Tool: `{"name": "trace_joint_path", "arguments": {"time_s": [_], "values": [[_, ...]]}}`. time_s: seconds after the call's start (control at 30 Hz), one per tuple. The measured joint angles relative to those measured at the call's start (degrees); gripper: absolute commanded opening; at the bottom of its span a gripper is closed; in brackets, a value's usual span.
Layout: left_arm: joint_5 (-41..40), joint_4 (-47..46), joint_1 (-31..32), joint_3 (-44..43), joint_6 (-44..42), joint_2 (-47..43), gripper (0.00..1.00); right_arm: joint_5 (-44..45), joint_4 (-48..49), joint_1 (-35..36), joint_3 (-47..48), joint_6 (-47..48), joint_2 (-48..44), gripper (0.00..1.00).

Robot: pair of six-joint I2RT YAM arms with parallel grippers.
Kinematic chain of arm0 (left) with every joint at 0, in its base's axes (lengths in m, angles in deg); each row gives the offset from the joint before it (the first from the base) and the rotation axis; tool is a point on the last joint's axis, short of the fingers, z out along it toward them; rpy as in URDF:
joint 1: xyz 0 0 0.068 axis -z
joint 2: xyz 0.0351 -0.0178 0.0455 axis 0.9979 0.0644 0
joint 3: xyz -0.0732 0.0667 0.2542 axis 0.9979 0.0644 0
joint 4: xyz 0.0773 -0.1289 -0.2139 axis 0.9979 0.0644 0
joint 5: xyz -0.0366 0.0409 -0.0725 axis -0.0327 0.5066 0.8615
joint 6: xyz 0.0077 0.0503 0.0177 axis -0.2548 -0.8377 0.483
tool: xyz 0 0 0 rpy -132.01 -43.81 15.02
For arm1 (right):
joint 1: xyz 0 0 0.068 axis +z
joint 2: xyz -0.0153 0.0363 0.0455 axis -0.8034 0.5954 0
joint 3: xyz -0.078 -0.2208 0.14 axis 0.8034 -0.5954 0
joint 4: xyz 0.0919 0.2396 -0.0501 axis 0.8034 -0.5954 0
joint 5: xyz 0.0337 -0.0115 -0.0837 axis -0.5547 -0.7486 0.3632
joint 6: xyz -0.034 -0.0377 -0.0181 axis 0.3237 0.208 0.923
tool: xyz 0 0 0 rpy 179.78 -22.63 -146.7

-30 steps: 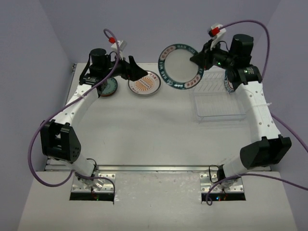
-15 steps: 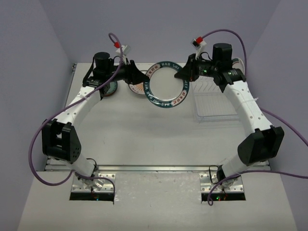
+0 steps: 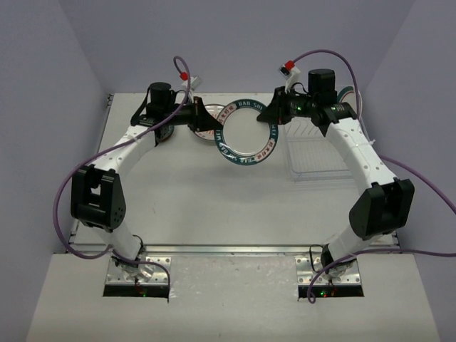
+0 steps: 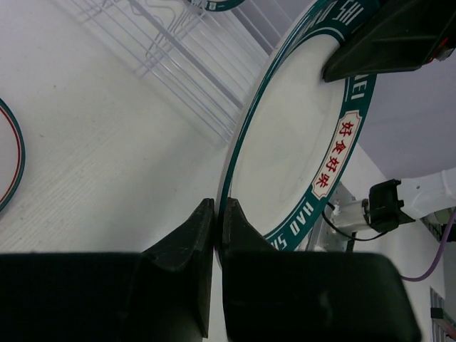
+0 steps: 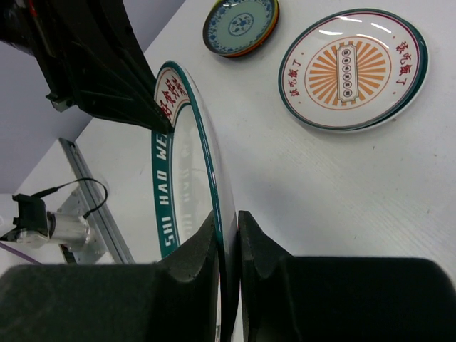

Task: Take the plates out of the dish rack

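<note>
Over your white bench (image 3: 214, 214), left of the clear wire dish rack (image 3: 320, 160), the large white plate with a teal lettered rim (image 3: 246, 132) hangs in mid-air between both arms. Your left pincer (image 4: 217, 210), spread a second ago, has just pressed onto its edge. The right pincer (image 5: 226, 221) still pinches the opposite edge. The handover looks ready, so release the right.

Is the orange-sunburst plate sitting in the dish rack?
No, the orange-sunburst plate lies flat on the table, beside the small teal-patterned plate.
</note>
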Motion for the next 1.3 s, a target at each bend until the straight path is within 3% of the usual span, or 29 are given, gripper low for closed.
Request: {"name": "trace_joint_path", "arguments": {"time_s": [0.07,0.1,0.33,0.77,0.83,0.97,1.03,1.13,1.3], "values": [[0.1,1.1,0.0,-0.5,-0.3,1.1,0.0,0.1,0.2,0.0,0.0,0.0,0.0,0.66],[0.0,1.9,-0.1,-0.7,-0.3,1.7,0.0,0.5,0.4,0.0,0.1,0.2,0.0,0.72],[-3.2,6.1,-3.3,-5.9,1.1,11.5,0.0,6.9,-1.0,-1.4,0.6,1.0,0.0,0.94],[-16.4,10.4,-10.7,-30.1,3.0,33.1,0.0,19.1,-2.3,-17.9,-1.9,0.9,-1.3,0.99],[-18.7,11.3,-10.8,-32.2,2.4,35.5,0.07,20.7,-2.6,-18.9,-2.8,1.6,-2.3,0.99],[-21.4,13.4,-10.8,-32.8,1.4,38.1,0.5,22.8,-2.8,-19.1,-3.4,3.2,-4.4,0.99],[-22.0,15.0,-10.8,-33.8,1.0,39.0,0.59,23.4,-2.8,-19.1,-3.7,4.0,-5.5,0.99],[-22.3,16.5,-10.8,-34.9,0.2,39.1,0.67,24.5,-2.8,-19.1,-3.8,5.1,-6.9,0.99],[-28.5,18.8,-10.2,-35.0,-3.7,36.5,0.67,28.5,-2.7,-19.1,-3.8,7.9,-7.7,0.99]]}}
